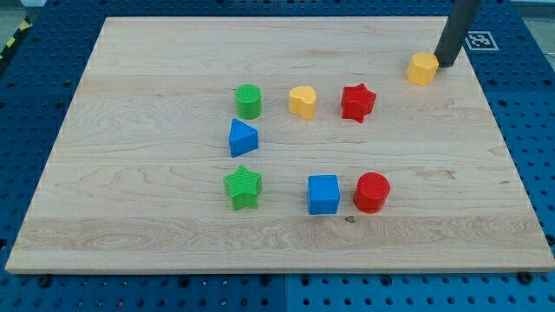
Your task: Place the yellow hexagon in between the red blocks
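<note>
A: Eight blocks sit on one wooden worktop point(130, 78), the biggest thing in sight. What comes next in size?

B: The dark rod, entering from the far right corner. My tip point(448, 63) rests on the wood at the far right, touching or just beside the right face of the yellow hexagon point(422, 68). The rod is a bare end effector with no jaws, so it grasps nothing.

A: So where is the hexagon relative to the red pieces?

B: Far right on the worktop, well apart from both. The red star point(357, 102) lies to its left and a little nearer. The red cylinder point(372, 192) stands near the front, almost straight below the star, with bare wood between the two.

A: And the others?

B: The blue cube point(323, 194) sits just left of the red cylinder, close but apart. The green star point(243, 187) is further left in that same near row. The blue triangular block point(243, 138) lies above the green star, and the green cylinder point(248, 101) is beyond that. The yellow heart-like block point(303, 101) sits between the green cylinder and the red star.
</note>
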### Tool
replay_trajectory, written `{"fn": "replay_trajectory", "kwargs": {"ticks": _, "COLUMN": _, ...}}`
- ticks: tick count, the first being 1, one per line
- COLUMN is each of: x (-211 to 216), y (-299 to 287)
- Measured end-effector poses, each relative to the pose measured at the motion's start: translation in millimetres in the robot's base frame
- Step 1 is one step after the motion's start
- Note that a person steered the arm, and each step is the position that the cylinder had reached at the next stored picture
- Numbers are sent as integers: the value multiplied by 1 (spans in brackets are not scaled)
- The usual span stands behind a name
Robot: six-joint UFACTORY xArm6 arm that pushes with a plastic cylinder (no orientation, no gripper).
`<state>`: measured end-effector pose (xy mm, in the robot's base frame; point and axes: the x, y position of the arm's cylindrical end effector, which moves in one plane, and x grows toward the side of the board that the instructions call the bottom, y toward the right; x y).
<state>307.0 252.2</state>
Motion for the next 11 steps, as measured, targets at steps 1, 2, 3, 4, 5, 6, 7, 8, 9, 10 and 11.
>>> {"fn": "replay_trajectory", "kwargs": {"ticks": 1, "x": -3, "y": 0}}
{"fn": "replay_trajectory", "kwargs": {"ticks": 2, "x": -24, "y": -3}}
{"fn": "replay_trajectory", "kwargs": {"ticks": 3, "x": -25, "y": -20}}
{"fn": "replay_trajectory", "kwargs": {"ticks": 4, "x": -21, "y": -44}}
{"fn": "replay_trajectory", "kwargs": {"ticks": 5, "x": -3, "y": -45}}
{"fn": "replay_trajectory", "kwargs": {"ticks": 6, "x": 22, "y": -38}}
{"fn": "replay_trajectory", "kwargs": {"ticks": 7, "x": 41, "y": -18}}
{"fn": "replay_trajectory", "kwargs": {"ticks": 8, "x": 41, "y": 10}}
{"fn": "replay_trajectory", "kwargs": {"ticks": 9, "x": 45, "y": 8}}
{"fn": "replay_trajectory", "kwargs": {"ticks": 10, "x": 48, "y": -5}}
{"fn": "replay_trajectory", "kwargs": {"ticks": 11, "x": 80, "y": -5}}
